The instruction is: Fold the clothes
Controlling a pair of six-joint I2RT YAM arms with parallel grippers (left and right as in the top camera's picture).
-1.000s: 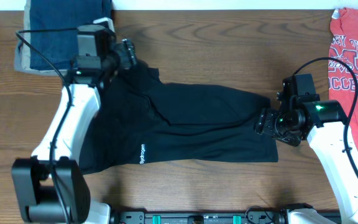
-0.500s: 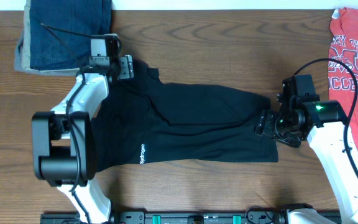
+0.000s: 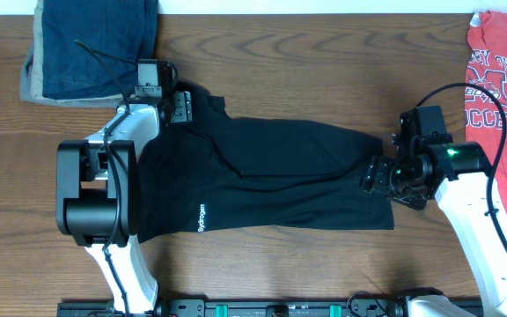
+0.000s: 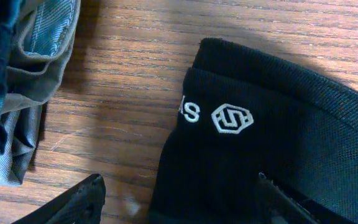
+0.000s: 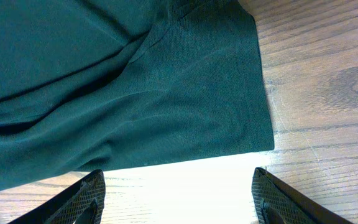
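Shirt (image 3: 271, 176), black, lies stretched between both arms, its long axis running from the left gripper (image 3: 179, 101) to the right gripper (image 3: 370, 174). Both hover released, jaws spread, each directly above a fabric edge, the left clearly nearer.

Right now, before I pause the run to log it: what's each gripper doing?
Left gripper: open, holding nothing, over the black shirt edge.
Right gripper: open, holding nothing, over a shirt corner.
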